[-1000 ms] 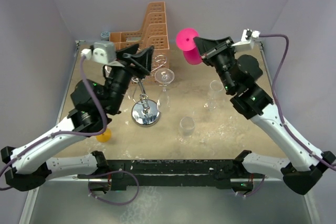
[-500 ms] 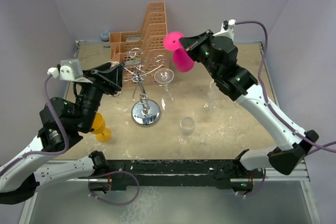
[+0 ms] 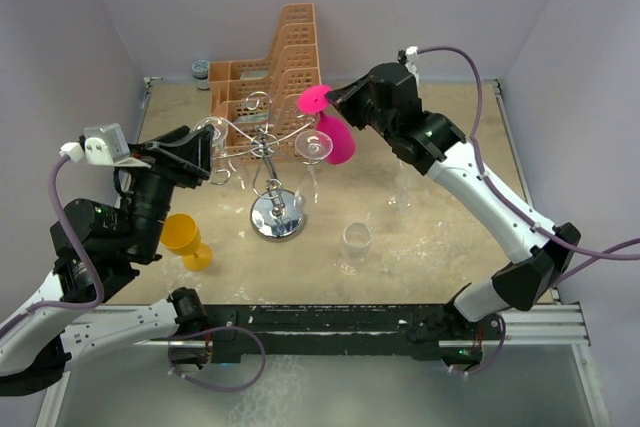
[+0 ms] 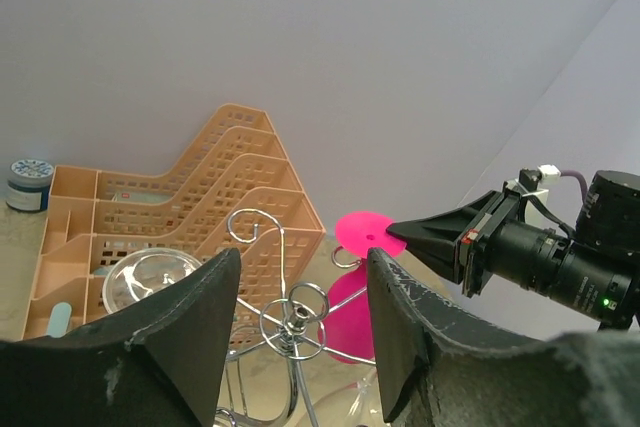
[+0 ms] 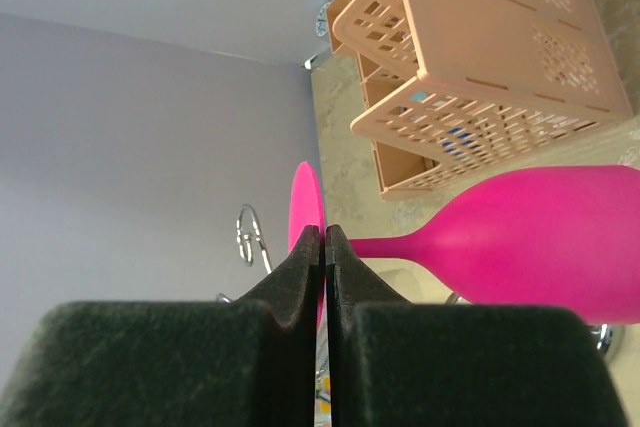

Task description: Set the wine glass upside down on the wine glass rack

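Observation:
The pink wine glass (image 3: 337, 139) hangs tilted, bowl down, just right of the top of the silver wire rack (image 3: 268, 145). The rack stands on a round chrome base (image 3: 277, 217). My right gripper (image 3: 328, 100) is shut on the edge of the glass's round foot; in the right wrist view the gripper (image 5: 325, 233) pinches the foot disc, with the bowl (image 5: 545, 239) to the right and a rack hook (image 5: 249, 234) just behind. My left gripper (image 3: 200, 157) is open and empty, left of the rack. Between its fingers in the left wrist view (image 4: 300, 292) are the rack's top (image 4: 290, 319) and the pink glass (image 4: 352, 319).
Clear glasses hang upside down on the rack (image 3: 313, 145), (image 4: 150, 279). A yellow goblet (image 3: 186, 238) stands front left. Clear glasses stand at front centre (image 3: 355, 243) and right (image 3: 404, 187). An orange perforated basket (image 3: 275, 67) and a small jar (image 3: 200, 68) are at the back.
My right arm has carried the pink glass left and down to the rack's top. My left arm has drawn back left and lower, away from the rack, uncovering the yellow goblet.

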Action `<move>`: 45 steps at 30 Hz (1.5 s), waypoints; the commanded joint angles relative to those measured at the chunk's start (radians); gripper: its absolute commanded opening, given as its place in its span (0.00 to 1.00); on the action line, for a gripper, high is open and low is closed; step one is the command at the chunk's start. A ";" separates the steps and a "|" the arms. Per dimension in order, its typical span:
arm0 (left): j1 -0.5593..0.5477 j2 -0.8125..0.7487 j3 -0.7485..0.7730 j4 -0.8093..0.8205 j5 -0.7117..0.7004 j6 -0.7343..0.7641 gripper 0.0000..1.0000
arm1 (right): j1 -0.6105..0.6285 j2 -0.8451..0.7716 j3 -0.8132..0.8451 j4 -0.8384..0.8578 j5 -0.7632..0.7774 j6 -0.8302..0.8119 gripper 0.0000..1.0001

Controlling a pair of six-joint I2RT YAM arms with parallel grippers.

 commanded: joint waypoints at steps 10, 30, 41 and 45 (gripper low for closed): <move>0.000 0.002 0.007 -0.004 -0.021 -0.017 0.50 | 0.020 0.051 0.126 0.012 -0.050 0.016 0.00; -0.001 0.004 -0.002 -0.006 -0.059 -0.033 0.50 | 0.056 0.107 0.178 0.022 -0.124 -0.116 0.00; -0.001 -0.002 -0.004 -0.009 -0.079 -0.028 0.50 | 0.057 0.089 0.132 0.075 -0.175 -0.146 0.00; -0.001 -0.001 -0.011 -0.001 -0.082 -0.024 0.50 | 0.058 0.072 0.117 0.071 -0.174 -0.147 0.00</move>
